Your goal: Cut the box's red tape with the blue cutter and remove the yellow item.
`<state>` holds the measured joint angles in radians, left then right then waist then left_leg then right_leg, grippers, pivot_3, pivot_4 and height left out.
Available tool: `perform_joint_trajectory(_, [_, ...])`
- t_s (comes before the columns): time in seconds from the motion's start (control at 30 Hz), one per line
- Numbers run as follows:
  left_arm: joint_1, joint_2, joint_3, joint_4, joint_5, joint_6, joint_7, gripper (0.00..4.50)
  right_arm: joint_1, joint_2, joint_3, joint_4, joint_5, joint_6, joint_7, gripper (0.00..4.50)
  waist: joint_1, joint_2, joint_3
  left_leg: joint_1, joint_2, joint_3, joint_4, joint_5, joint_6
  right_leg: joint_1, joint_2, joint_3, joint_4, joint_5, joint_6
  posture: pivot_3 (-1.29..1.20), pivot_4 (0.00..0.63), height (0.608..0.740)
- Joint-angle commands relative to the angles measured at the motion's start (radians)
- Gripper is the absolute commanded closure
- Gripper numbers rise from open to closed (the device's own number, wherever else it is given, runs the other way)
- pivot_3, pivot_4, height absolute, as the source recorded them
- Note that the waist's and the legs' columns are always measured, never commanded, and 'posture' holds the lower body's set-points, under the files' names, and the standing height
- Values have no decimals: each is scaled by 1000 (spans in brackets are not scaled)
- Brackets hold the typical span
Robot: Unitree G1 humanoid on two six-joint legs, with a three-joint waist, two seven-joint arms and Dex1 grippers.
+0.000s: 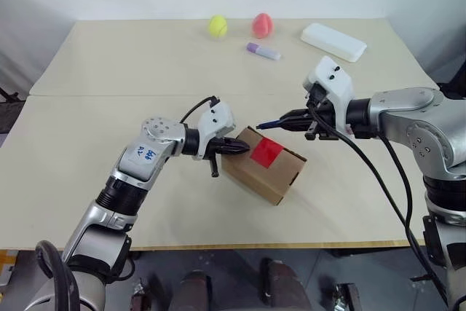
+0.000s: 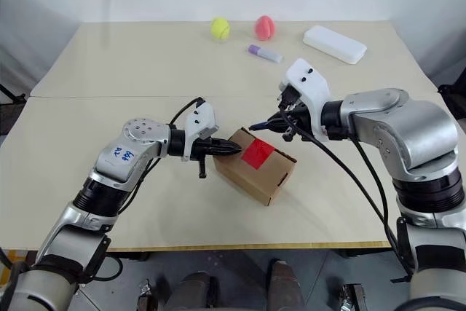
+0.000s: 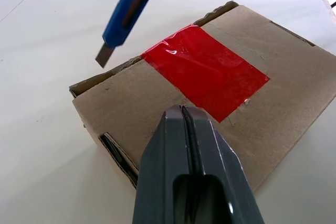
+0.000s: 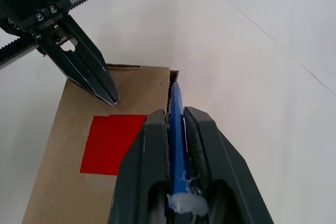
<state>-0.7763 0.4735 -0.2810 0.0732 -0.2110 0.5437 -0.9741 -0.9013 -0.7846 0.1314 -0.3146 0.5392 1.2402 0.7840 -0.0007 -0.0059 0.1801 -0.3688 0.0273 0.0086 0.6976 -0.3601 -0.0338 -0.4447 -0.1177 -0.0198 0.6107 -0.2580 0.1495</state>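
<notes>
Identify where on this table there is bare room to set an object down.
Bare: the stretch of table left of the left arm, and the strip between the box and the yellow ball. Crowded: around the box and along the far edge.

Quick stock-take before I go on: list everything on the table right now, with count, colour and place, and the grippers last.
box: one, brown cardboard, near middle of the table, top flap not yet opened.
red tape: one patch, bright red, on the box's top, uncut.
blue cutter: one, blue with a bare blade tip, hanging just beyond the box's far edge, clear of the tape.
ball: one, yellow-green, far edge of the table.
pink fruit: one, pink-red, far edge, right of the ball.
tube: one, lilac and white, lying just nearer than the pink fruit.
case: one, white, long and rounded, far right.
table: one, pale beige.
left gripper: black fingers shut, tips at the box's top by the tape.
right gripper: black fingers shut on the blue cutter.
</notes>
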Motion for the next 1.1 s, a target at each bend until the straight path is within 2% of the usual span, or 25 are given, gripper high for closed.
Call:
perform_joint_trajectory(0.03, [3,5,-5,-22,18,6,3,4480,-3,-7,-7,-26,4,-21,7,4349,0,0,0,0,0,0,0,0,0,0,0,0,0,0,0,0,150,740])
perform_joint_trajectory(0.4, [15,9,1,-39,21,15,9,4480,50,-54,4,-57,4,-31,27,4349,0,0,0,0,0,0,0,0,0,0,0,0,0,0,0,0,150,740])
perform_joint_trajectory(0.77, [30,12,3,-56,18,19,13,4480,-34,-16,-48,-59,51,1,9,4349,0,0,0,0,0,0,0,0,0,0,0,0,0,0,0,0,150,740])
perform_joint_trajectory(1.1, [31,8,6,-58,19,22,21,4480,49,-32,-17,-32,17,-38,3,4349,0,0,0,0,0,0,0,0,0,0,0,0,0,0,0,0,150,740])
